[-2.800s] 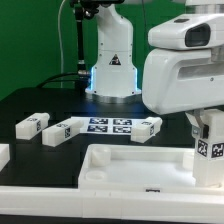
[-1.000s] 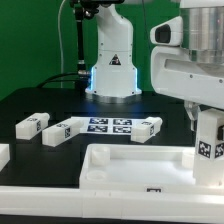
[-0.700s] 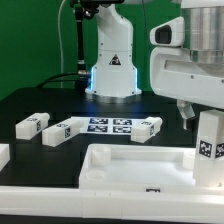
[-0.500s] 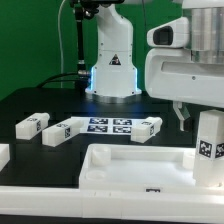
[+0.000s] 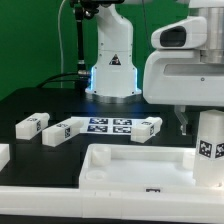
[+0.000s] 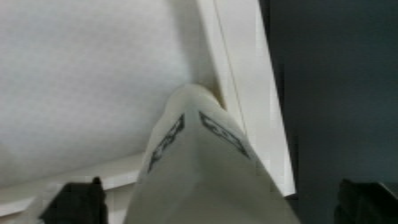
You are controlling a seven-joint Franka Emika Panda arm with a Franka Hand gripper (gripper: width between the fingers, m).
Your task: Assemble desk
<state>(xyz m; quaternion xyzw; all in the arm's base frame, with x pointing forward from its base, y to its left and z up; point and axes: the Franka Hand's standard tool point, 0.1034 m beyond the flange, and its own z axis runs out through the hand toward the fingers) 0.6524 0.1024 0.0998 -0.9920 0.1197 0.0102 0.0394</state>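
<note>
Leg-fitting step. One leg [image 5: 208, 148] stands upright in the desk top [image 5: 120, 158], at its corner on the exterior view's right. Gripper [image 6: 222, 200] sits over that leg, fingers spread either side, not touching it. Loose legs [image 5: 58, 131] lie beyond the desk top's far rim. Next move, my guess: close the fingers on the same leg again.

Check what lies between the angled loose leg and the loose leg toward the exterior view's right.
The marker board, flat on the table, between angled leg and other leg; exterior view only.
</note>
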